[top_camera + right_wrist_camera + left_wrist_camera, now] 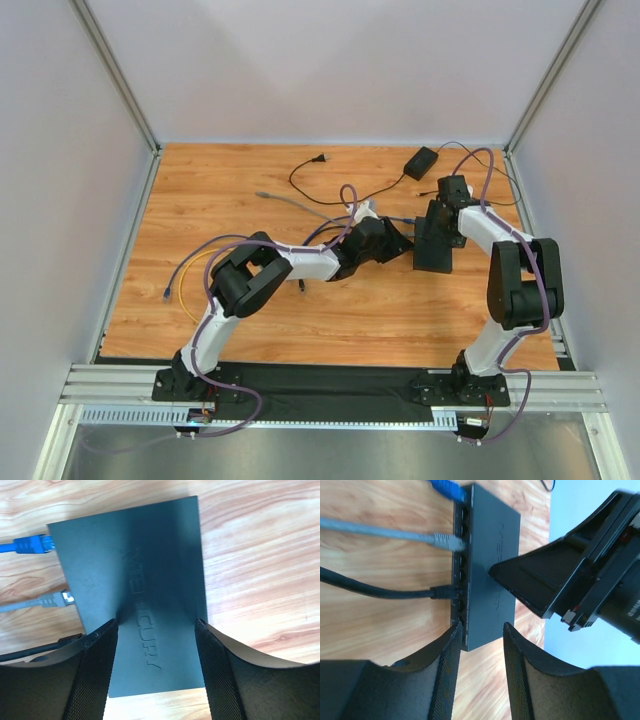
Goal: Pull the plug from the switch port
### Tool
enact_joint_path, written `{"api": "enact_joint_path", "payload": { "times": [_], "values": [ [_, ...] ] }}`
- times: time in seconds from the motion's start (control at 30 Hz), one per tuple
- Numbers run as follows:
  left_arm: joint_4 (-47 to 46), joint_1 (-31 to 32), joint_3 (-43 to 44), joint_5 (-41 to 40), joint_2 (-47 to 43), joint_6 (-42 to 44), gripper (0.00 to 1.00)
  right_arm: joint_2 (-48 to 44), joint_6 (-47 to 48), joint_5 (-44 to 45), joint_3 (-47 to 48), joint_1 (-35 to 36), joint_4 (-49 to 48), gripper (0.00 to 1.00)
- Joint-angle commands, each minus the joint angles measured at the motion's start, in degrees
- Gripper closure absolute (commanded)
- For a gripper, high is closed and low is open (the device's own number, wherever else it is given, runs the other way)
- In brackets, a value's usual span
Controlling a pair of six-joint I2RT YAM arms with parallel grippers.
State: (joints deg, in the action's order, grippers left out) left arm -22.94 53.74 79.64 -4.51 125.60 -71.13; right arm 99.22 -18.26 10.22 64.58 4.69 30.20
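While the right hand (156, 622) spreads over the switch (150, 555), the left hand (481, 626) gapes near its black plug (441, 592) and grey plug (447, 541)

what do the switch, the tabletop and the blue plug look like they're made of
Switch: dark matte casing with crisp edges and a brand name pressed into the lid. It could be painted sheet metal or hard plastic; the look leaves that open.
Tabletop: warm wood grain with a faint sheen, probably laminate or veneer.
Blue plug: a moulded, ribbed boot, most likely soft plastic.
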Motion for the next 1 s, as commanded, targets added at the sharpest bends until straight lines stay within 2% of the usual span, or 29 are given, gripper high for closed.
{"api": "enact_joint_path", "payload": {
  "times": [0.0,0.17,0.43,0.57,0.77,0.97],
  "values": [
    [-0.18,1.64,3.33,-0.66,0.79,-3.05,0.53,-0.43,-0.72,1.21,-0.15,-0.47,-1.54,0.36],
    [-0.7,1.11,2.54,0.29,1.05,-5.15,0.52,2.47,0.33,-2.04,1.43,-1.26,0.83,0.37],
    [-1.32,1.11,5.52,2.14,6.23,-11.82,0.52,2.47,0.42,-0.2,1.34,-1.35,1.18,0.39],
    [0.08,1.11,8.34,3.55,8.34,-12.01,0.52,1.94,1.47,0.68,0.9,-1.26,1.18,0.39],
    [2.72,1.11,7.99,-1.19,7.56,-12.44,0.51,2.12,2.0,0.33,0.82,-1.26,1.36,0.39],
    [1.14,0.85,5.36,-4.01,7.46,-15.96,0.51,2.56,1.91,-0.2,0.81,-1.26,1.09,0.39]
  ]
}}
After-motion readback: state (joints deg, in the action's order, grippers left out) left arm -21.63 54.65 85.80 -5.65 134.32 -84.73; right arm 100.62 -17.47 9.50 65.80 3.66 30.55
